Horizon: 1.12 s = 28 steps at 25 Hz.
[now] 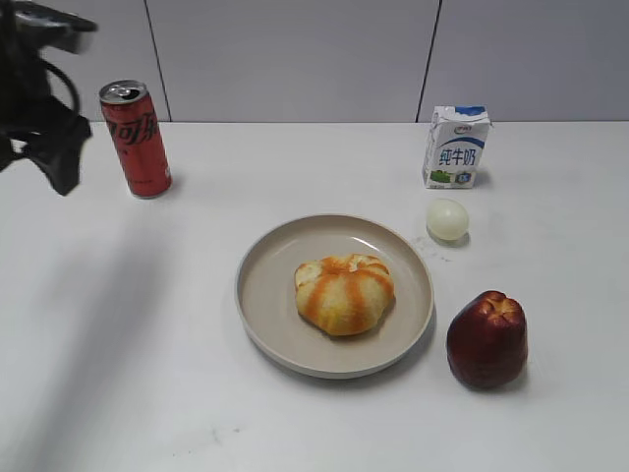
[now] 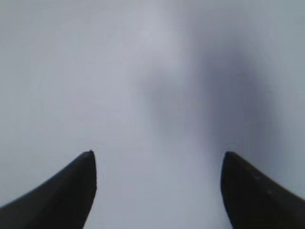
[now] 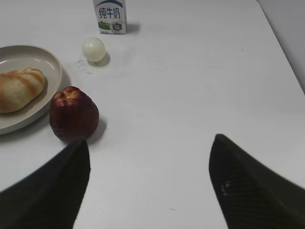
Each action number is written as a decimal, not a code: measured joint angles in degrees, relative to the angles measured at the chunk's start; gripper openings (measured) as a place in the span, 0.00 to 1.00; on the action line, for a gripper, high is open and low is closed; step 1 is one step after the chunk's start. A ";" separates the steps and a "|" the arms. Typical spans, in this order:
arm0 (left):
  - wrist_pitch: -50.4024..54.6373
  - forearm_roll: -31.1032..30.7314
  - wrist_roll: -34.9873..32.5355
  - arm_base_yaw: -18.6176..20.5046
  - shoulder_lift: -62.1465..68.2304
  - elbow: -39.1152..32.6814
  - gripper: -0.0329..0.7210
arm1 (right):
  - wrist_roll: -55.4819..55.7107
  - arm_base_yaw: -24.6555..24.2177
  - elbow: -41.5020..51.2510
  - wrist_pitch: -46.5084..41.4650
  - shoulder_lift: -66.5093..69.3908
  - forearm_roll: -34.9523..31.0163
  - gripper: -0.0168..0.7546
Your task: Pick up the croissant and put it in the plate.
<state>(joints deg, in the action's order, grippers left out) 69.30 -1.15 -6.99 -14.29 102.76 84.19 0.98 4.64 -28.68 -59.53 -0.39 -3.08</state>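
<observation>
White matte tabletop (image 1: pixel 147 324) carries the round, low-rimmed beige plate (image 1: pixel 270 295) — the glossy, orange-striped croissant (image 1: pixel 344 293) sits plump at its centre. A dark red apple (image 1: pixel 486 339) stands at the plate's four o'clock, while both the left gripper (image 2: pixel 157 162) and right gripper (image 3: pixel 150 148) hang with jaws apart — empty.

Chinese characters 纯牛奶 are printed in blue down the white face of the milk carton (image 1: pixel 456 147), and are seen again, sharper, in the right wrist view (image 3: pixel 110 15). Black Chinese Coca-Cola lettering is carried on the red can (image 1: pixel 136 139), only partly readable. Nothing else is marked.
</observation>
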 joint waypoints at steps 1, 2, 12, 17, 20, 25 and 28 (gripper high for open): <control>0.06 0.70 0.32 2.85 -0.99 -0.29 0.85 | 0.06 0.00 0.00 0.00 0.00 0.00 0.78; 0.06 1.15 0.50 5.56 -1.85 -0.72 0.84 | 0.01 0.00 0.00 0.00 0.00 0.00 0.78; 0.20 6.64 0.95 15.33 -21.50 -19.76 0.83 | 0.01 0.00 0.00 0.00 0.00 0.00 0.78; 0.12 7.65 0.95 15.33 -36.62 -34.74 0.83 | 0.01 0.00 0.00 0.00 0.00 0.00 0.78; -0.33 7.71 0.95 15.33 -45.22 -43.19 0.83 | 0.01 0.00 0.00 0.00 0.00 0.00 0.78; -4.53 7.71 0.95 15.33 -58.89 -54.10 0.83 | 0.01 0.00 0.00 0.00 0.00 0.00 0.78; -6.14 7.94 0.95 15.33 -66.13 -56.57 0.83 | 0.08 0.00 0.00 0.00 0.00 0.00 0.78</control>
<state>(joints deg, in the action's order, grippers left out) 63.16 6.79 -6.05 1.05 36.63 27.62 1.06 4.64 -28.68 -59.53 -0.39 -3.08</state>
